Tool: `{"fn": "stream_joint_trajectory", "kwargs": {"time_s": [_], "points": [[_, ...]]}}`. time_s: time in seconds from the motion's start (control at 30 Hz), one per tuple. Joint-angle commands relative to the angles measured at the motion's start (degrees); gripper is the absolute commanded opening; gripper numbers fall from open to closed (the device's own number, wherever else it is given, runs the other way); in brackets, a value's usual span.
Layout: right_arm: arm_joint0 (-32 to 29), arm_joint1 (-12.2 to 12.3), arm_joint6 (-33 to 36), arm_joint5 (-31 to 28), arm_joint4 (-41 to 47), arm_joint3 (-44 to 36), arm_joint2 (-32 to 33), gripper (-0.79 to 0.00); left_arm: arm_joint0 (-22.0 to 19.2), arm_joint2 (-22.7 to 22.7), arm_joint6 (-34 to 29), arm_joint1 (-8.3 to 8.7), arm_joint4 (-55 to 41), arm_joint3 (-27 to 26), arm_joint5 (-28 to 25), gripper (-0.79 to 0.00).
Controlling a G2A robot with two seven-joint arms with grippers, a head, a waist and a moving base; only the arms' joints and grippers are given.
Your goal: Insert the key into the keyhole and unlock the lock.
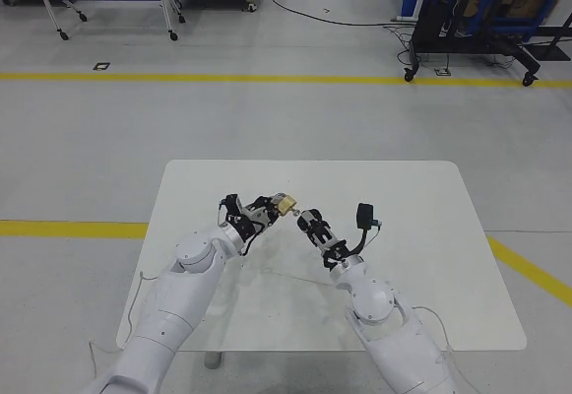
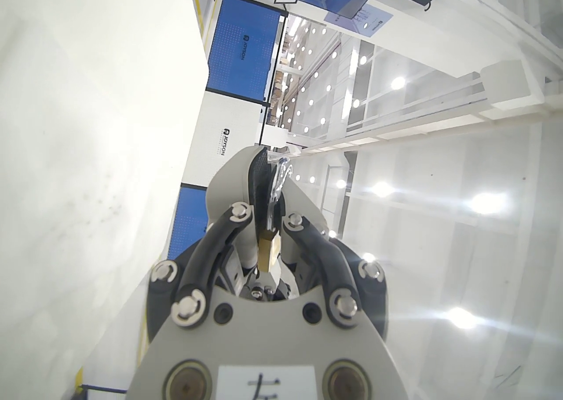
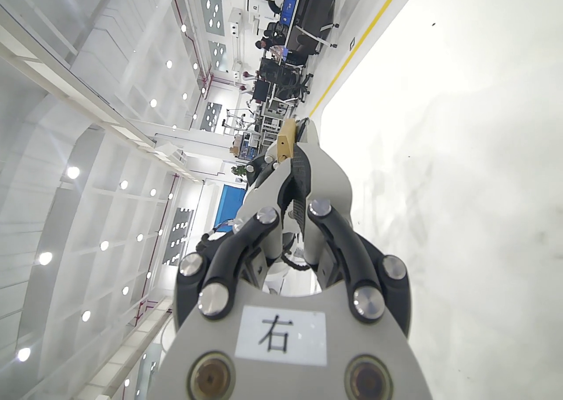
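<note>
The brass lock (image 1: 285, 204) hangs in the air above the middle of the white desk (image 1: 413, 286), toward its far edge. The left end effector (image 1: 266, 208) is clenched on it. The right end effector (image 1: 305, 219) sits just beside the lock on the opposite side, fingers pressed together and tips almost at the brass body — a key between them can just be made out.
</note>
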Motion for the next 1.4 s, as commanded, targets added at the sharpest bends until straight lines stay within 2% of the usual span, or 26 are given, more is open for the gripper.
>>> {"fn": "stream_joint_trajectory", "kwargs": {"time_s": [0.0,0.03,0.17,0.7,0.9,0.93,0.97,1.07,1.23,1.37], "points": [[-1.05,0.29,0.97,-1.83,1.36,-0.94,1.63,-0.785,-0.92,-0.11,-0.30,0.02,-1.47,1.09,6.30,-0.785],[-1.52,0.44,2.05,-2.81,2.36,-1.36,2.36,-0.785,-1.54,-0.14,-0.36,-0.03,-2.46,1.77,9.22,-0.785],[-1.84,0.99,7.27,-5.58,4.09,-1.40,4.08,-0.785,-3.32,0.11,-0.57,-0.25,-4.56,2.94,14.56,-0.785],[3.79,0.73,9.20,-6.88,5.35,5.35,1.57,-0.785,-3.48,2.23,-3.18,-0.74,-5.76,2.22,15.08,-0.785],[0.68,1.36,10.74,-9.76,6.77,1.62,3.71,-0.785,-2.26,1.48,0.12,-0.45,-3.63,-0.31,10.59,-0.785],[-0.12,1.53,11.43,-10.20,7.21,0.70,4.31,-0.600,-1.87,1.40,1.14,-0.38,-2.77,-1.08,9.46,-0.785],[-0.72,1.59,10.90,-10.42,8.04,0.09,4.99,-0.012,-1.43,1.25,2.04,-0.31,-2.09,-1.96,8.30,-0.785],[-0.72,1.59,10.90,-10.42,8.04,0.09,4.99,0.000,-0.11,1.14,4.53,-0.09,0.45,-4.41,6.18,-0.785],[-0.72,1.59,10.90,-10.42,8.04,0.09,4.99,0.000,0.92,0.84,6.46,0.28,2.76,-7.01,7.48,-0.785],[-0.79,1.58,10.97,-10.37,8.45,0.06,4.97,0.000,1.86,1.34,9.46,0.49,7.17,-9.37,5.29,-0.785]]}}
